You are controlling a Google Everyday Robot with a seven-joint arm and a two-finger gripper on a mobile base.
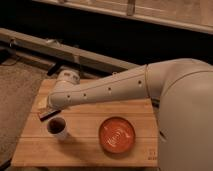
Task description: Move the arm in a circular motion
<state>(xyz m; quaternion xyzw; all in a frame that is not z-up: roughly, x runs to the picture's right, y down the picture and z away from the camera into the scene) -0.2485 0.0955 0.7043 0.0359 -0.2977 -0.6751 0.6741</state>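
Observation:
The arm [150, 87] is a thick off-white tube with small dark screw holes. It reaches from the right edge of the camera view leftward over a wooden board [85, 150]. Its rounded wrist joint [65, 80] hangs over the board's far left corner. The gripper [49, 113] shows only as a dark part below the wrist, just above a white cup [57, 128].
An orange-red plate [117, 134] lies on the board right of the cup. A yellowish item [42, 105] sits at the board's left edge by the gripper. Grey metal rails [60, 50] run behind the board. Carpet [17, 95] lies to the left.

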